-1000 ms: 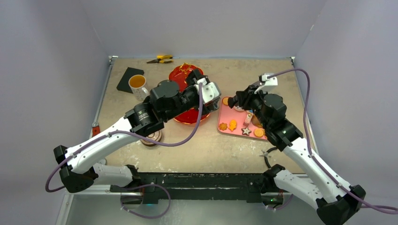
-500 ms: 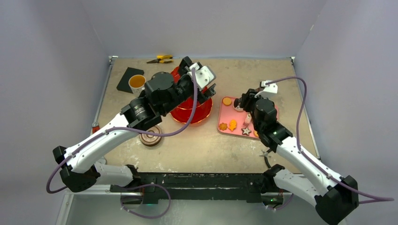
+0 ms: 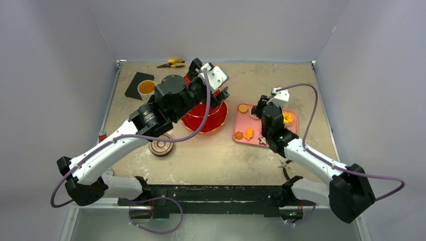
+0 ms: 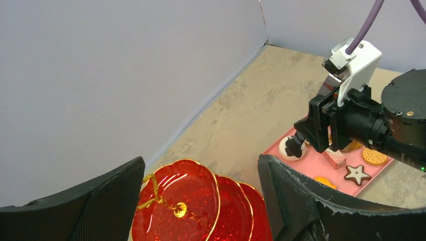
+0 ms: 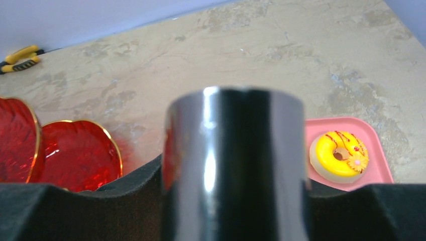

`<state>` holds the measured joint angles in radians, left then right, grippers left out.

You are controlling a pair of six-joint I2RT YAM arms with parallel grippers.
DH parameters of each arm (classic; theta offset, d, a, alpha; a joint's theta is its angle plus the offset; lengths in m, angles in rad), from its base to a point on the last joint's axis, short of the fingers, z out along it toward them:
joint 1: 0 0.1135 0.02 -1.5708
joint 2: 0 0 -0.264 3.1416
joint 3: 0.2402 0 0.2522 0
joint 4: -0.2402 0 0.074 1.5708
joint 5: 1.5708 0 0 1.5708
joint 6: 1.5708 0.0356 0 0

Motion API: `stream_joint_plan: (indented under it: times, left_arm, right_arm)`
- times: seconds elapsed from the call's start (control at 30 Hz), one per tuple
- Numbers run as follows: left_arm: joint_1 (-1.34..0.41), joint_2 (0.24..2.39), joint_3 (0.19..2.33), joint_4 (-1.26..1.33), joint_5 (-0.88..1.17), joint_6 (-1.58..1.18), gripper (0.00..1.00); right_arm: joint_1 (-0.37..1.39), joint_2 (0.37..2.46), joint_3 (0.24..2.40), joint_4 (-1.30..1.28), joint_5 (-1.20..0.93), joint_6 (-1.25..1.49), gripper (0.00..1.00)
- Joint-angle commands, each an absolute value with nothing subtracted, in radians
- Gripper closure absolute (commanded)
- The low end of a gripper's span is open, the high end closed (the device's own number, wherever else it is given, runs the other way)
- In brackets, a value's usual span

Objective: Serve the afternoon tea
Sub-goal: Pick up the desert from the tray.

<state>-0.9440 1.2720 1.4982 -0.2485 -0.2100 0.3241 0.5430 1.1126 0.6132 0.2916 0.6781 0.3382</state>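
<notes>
The red three-tier stand (image 3: 207,119) with gold rims stands mid-table; in the left wrist view its top tier and handle (image 4: 178,198) lie below me. My left gripper (image 3: 211,83) hovers above it, open and empty (image 4: 201,201). My right gripper (image 3: 258,107) is part open, holding the tongs (image 5: 236,165), whose shiny band fills the gap between the fingers. The tongs' dark tips reach down to a white-and-dark pastry (image 4: 289,149) at the pink tray's far left corner. A yellow doughnut (image 5: 339,155) and several biscuits (image 3: 248,134) lie on the tray. The white mug of tea (image 3: 146,88) stands back left.
The pink tray (image 3: 242,123) lies right of the stand. Brown round saucers (image 3: 162,147) sit near the front left. A black slab (image 3: 135,83) lies beside the mug. Yellow-handled pliers (image 3: 173,63) rest at the back wall. Side walls enclose the table.
My left gripper rose off the stand and swung toward the back. My right arm stretched forward and lowered to the tray's far left corner, and its jaws widened a little.
</notes>
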Motion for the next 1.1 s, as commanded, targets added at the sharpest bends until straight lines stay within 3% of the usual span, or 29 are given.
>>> stream_joint_plan:
  times: [0.0,0.47,1.07]
  left_arm:
    - [-0.932,1.254,1.538,-0.230,-0.219,0.303,0.18]
    - [-0.925,1.244,1.543,-0.231,-0.207,0.304,0.18]
    - [-0.922,1.240,1.551,-0.230,-0.202,0.308,0.18]
  right_arm:
    - [0.542,1.173,0.618,0.439,0.764,0.310,0.48]
    - [0.521,1.318,0.633,0.604,0.775,0.262,0.45]
    - [0.511,1.434,0.651,0.604,0.745,0.286,0.43]
